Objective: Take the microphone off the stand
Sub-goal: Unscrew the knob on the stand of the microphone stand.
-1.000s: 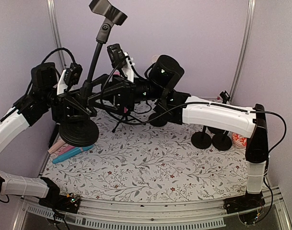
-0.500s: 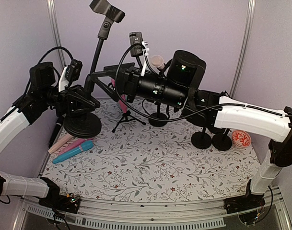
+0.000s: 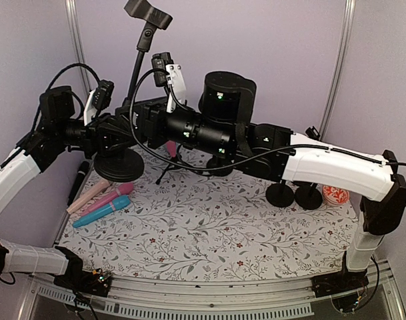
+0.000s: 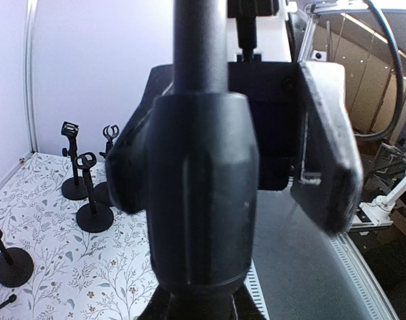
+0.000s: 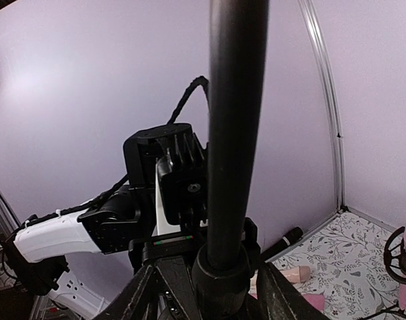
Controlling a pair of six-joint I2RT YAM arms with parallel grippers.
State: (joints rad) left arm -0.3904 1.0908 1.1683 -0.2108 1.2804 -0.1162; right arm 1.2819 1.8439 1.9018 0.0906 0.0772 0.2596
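Scene: Two robot arms meet at a tall black microphone stand [image 3: 132, 80] held over the flowered counter [image 3: 209, 233]. Its round base [image 3: 119, 165] is tipped toward the camera and apparently lifted off the cloth.
Left pincer: The left pincer [image 3: 115, 135] is clamped together on the stand's lower pole, just above the base. In the wrist view the pole's collar fills the space between its fingers.
Right pincer: The right pincer [image 5: 216, 287] straddles the same pole just above the left one, a finger on either side. It has not yet bitten down.
Microphone: The clip [image 3: 148, 15], high above both pincers, looks empty. One microphone seen in a holder is the pink microphone [image 3: 171, 148] on a small tripod stand [image 3: 179, 165], below and to the right of the right pincer and partly hidden by that arm. Other microphones [image 3: 99, 195] lie loose on the counter beneath the left pincer.
Step in hand: By appearances, securing the tall stand with both arms.
Doing it well: The left clamp should stay firm and low so the heavy base cannot swing. The right pincer should close squarely on the pole before anything higher is attempted.
Since half a second ago: The right wrist has drawn left onto the pole. The base sits a little higher, and the loose microphones have not moved.
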